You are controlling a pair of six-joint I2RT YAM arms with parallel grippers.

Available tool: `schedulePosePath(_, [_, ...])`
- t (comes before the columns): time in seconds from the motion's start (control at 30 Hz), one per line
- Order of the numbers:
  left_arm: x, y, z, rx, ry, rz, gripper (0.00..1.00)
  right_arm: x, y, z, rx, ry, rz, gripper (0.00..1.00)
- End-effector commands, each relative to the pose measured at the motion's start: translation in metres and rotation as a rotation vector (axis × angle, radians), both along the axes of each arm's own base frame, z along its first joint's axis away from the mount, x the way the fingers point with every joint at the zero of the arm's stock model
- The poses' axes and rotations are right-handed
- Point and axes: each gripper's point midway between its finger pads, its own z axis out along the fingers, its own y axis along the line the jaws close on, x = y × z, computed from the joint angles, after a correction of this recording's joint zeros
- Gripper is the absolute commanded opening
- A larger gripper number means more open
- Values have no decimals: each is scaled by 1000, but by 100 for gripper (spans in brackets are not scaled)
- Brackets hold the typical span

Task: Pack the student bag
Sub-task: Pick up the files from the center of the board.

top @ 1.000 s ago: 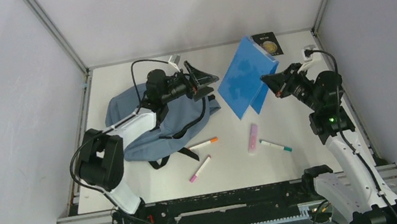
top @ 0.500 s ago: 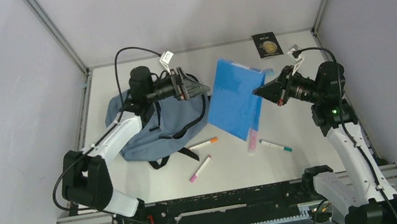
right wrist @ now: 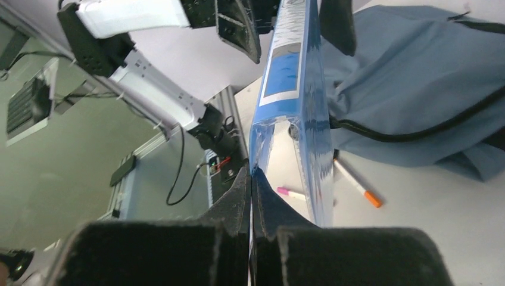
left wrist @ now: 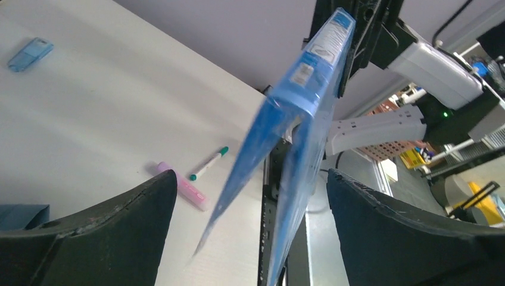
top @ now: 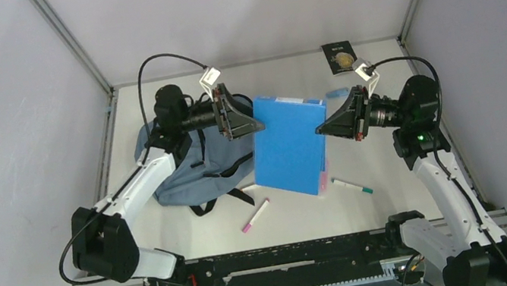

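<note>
Folder [top: 289,143] held in the air between the two arms, with the bag [top: 191,182] lying on the counter [top: 302,224] at the left.

The right gripper [top: 319,131] is pinched tight on the folder's right edge and carries it tilted above the counter. The left gripper [top: 250,115] gapes fully wide and holds nothing, and the wrist views show the folder's far edge standing between its fingers. This looks like a handover or a two-arm carry towards the bag, which sits under the left arm. Whether its mouth is unzipped cannot be told. To do it well, the left should close squarely on the stiff edge, deep enough not to slip, before the right lets go. The folder should also be kept high enough to clear the markers [top: 256,215] below.
</note>
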Motion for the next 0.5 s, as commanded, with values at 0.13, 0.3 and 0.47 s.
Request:
schedulePosePath(0.13, [-51, -6, 43, -69, -188, -195, 93, -10, 11, 22, 17, -79, 113, 0])
schedulePosePath(0.3, [-57, -10, 42, -75, -123, -239, 65, 0, 12, 18, 21, -52, 86, 0])
schedulePosePath(0.47, [-57, -10, 52, -111, -121, -236, 32, 14, 10, 8, 16, 12, 31, 0])
